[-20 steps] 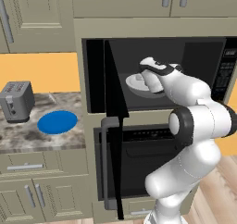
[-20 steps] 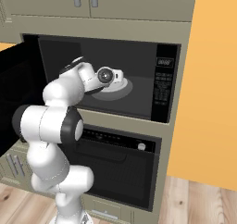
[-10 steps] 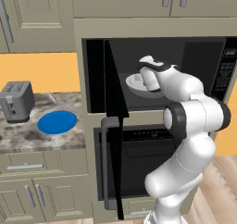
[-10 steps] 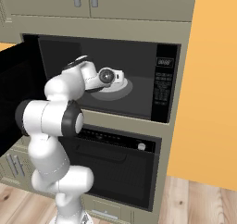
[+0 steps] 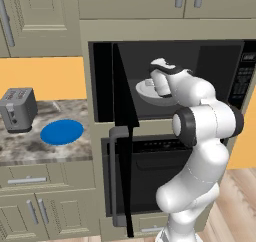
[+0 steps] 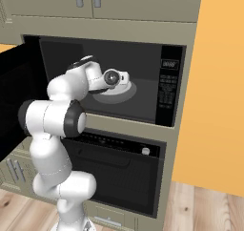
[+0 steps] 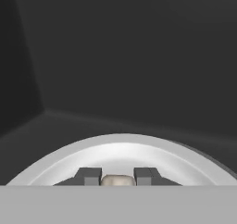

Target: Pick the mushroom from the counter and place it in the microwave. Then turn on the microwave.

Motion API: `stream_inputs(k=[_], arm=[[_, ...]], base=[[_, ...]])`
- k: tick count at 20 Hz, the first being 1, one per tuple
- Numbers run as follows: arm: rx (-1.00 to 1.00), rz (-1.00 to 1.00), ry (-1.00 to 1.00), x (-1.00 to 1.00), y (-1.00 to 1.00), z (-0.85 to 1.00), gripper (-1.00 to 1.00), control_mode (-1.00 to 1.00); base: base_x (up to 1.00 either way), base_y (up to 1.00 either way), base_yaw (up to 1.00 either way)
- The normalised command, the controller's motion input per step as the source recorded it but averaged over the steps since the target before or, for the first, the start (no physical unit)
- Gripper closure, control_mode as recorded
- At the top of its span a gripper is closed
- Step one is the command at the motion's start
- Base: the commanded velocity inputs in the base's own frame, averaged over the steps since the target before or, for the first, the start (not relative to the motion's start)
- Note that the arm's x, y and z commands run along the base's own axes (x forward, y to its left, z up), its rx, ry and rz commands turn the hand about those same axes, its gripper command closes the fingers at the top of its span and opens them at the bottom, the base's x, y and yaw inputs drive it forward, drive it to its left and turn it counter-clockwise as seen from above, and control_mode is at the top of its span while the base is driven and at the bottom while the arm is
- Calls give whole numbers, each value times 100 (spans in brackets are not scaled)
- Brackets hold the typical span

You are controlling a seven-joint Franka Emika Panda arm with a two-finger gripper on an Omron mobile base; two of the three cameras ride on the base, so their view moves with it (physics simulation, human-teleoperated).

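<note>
Closed on the mushroom (image 7: 117, 180), the gripper (image 7: 117, 177) stood just over the white dish (image 7: 120, 156) inside the microwave (image 6: 112, 51); the hand view showed the beige cap pinched between the two dark fingertips (image 7: 88, 176), with the dark back wall and a left corner of the cavity behind. From the left base view, going left to right, a grey toaster (image 5: 17, 109) stood on the counter (image 5: 30, 146) with a blue plate (image 5: 61, 132) just beside it, then the microwave door (image 5: 124, 111) swung wide open, edge-on toward the camera, then the dish (image 5: 146, 92) and the white arm (image 5: 200, 126) reaching into the cavity; the mushroom itself could not be made out there. Below the microwave sat a black oven (image 5: 150, 176). The right base view left out the counter, toaster and plate but showed what the left one hid: the open door (image 6: 16, 106) as a black slab at the left edge, the hand (image 6: 114, 78) over the dish (image 6: 125, 94), the keypad (image 6: 167, 89) on the microwave's right with a small display above it, and the oven's control strip with a pale knob (image 6: 146, 151). The keypad markings were too small to read.
</note>
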Motion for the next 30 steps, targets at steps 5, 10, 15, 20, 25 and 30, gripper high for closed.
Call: stream_inputs(k=[5,10,15,20,25,30], arm=[[0,0,0,0,0,-18,100,-100],[0,0,-1,0,0,-12,-100,-100],[0,0,-2,0,0,0,-100,-100],[0,0,-1,0,0,0,-100,-100],[0,0,-4,-4,-5,0,-100,-100],[0,0,-6,-10,-7,1,-100,-100]], base=[[0,0,0],[0,0,0],[0,0,0],[0,0,0],[0,0,0],[0,0,0]])
